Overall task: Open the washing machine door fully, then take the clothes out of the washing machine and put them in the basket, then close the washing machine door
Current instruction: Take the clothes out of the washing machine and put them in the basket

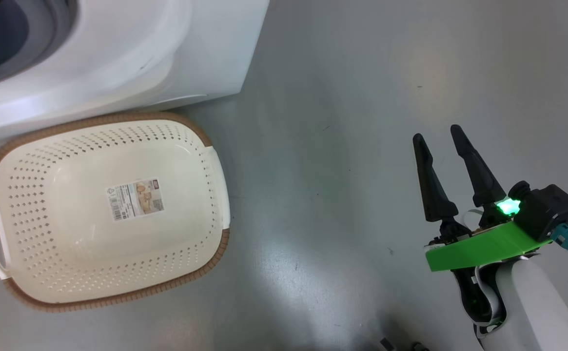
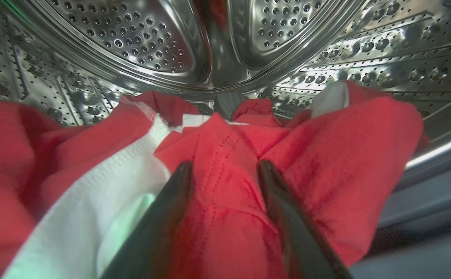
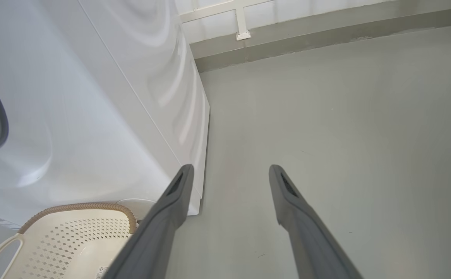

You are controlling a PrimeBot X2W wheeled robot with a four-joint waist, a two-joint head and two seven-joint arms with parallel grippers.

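Inside the washing machine [image 1: 142,48], your left gripper [image 2: 223,168] reaches deep into the perforated steel drum [image 2: 132,38]. Its two dark fingers are spread wide on either side of a raised fold of the clothes [image 2: 326,155], a red heap with white panels lying on the machine's drum floor. The fold sits between the jaws and is not yet pinched, by the look of it. Straddling a ridge rather than flat cloth gives the fingers something to close on.

Hard against the washing machine's front stands the cream basket [image 1: 118,117]. It is empty, its label sticker bare, and it sits close below the opening so the carry from the machine is short.

Well to the right of the washing machine, your right gripper [image 1: 437,134] hangs over the grey floor [image 1: 337,146]. Its fingers are parted and hold nothing, and it is parked clear of the machine's front so the working arm has room.
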